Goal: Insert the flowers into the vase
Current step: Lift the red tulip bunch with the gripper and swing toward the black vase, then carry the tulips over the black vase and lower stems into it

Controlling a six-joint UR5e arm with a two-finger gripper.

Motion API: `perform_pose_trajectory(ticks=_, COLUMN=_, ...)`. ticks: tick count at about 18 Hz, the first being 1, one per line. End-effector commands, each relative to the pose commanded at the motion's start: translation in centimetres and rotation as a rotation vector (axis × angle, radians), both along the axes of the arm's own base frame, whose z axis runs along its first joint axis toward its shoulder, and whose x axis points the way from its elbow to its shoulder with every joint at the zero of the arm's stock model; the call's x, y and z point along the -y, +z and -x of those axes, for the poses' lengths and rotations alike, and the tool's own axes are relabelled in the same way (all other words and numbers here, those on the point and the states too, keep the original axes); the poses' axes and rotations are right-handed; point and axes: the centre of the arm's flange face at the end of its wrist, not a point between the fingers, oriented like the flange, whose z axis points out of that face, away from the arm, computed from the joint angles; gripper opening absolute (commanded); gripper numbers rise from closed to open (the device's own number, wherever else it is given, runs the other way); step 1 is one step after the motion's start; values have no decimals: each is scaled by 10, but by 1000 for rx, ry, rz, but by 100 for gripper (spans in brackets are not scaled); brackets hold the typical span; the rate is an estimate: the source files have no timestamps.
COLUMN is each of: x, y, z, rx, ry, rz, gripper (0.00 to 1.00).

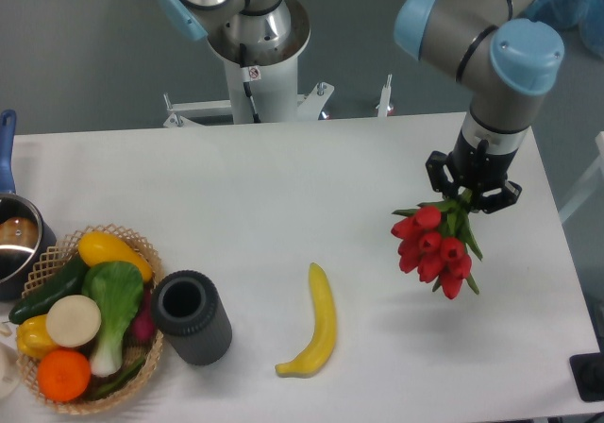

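1. the gripper [469, 194] is clamped on the flowers [432, 249], heads hanging down above the bench [283, 187] at right.
2. carry them left across the banana [316, 324] to the vase [192, 316], near-left beside the basket [57, 385].
3. turn the stems downward over its mouth before lowering.
4. stem ends hide inside the gripper; vase depth unclear.

Grey arm [472, 26] w/ light-blue joint caps, black wrist, silver base.

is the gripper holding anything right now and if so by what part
Yes. The gripper is shut on the flowers, gripping the bunch by its green stems, with the red heads hanging below, clear of the table.
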Motion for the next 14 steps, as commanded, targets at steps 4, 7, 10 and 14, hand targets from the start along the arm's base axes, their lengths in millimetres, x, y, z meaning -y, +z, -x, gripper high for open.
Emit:
perform_pose_trajectory(ticks=4, x=-16, y=69, z=-46, rx=30, ry=-30, rz=-300, gripper=0)
perform_pose_trajectory(ticks=7, x=-33, y=102, z=-74, rx=55, ry=-11, rz=-440, gripper=0)
perform_pose_trajectory(ticks=10, x=-51, y=112, z=-87, rx=111, ry=-14, rz=-586, gripper=0)
perform_pose_trajectory(ticks=14, x=-82, y=97, z=-105, rx=192, ry=-107, rz=-738, gripper=0)
